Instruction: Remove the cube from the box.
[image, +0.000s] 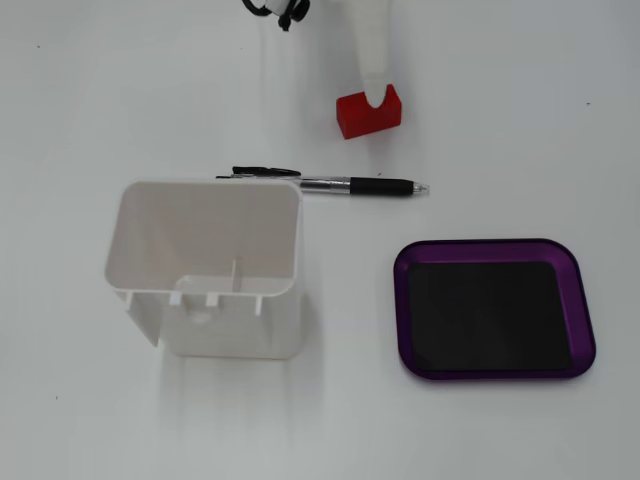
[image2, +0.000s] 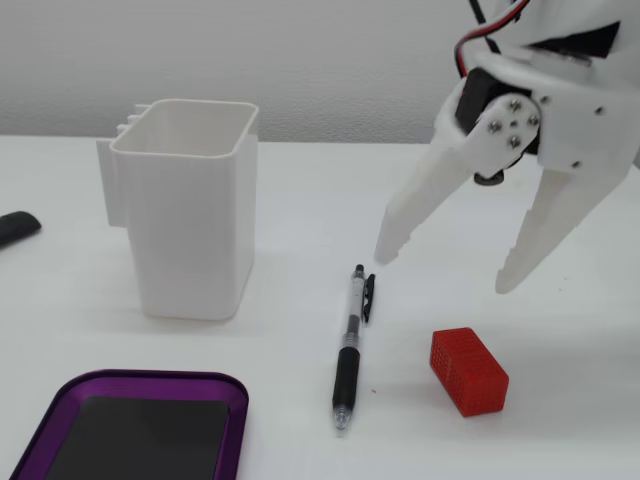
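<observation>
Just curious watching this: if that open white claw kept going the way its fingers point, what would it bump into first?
Probably the bare white table near the red block. The gripper hangs open above it, pointing down; depth is hard to judge, so it might clip the block.

One fixed view straight down from above onto the white table (image: 520, 120), another low and close from the table's edge, facing the arm side-on, both sharing cube (image: 367, 112) (image2: 468, 371), pen (image: 365, 185) (image2: 349, 350), white container (image: 205, 270) (image2: 190, 205), purple box (image: 493, 308) (image2: 140, 425), gripper (image2: 445, 270)

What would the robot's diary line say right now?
gripper: open, raised | small red block: on table, released | purple tray: empty
</observation>
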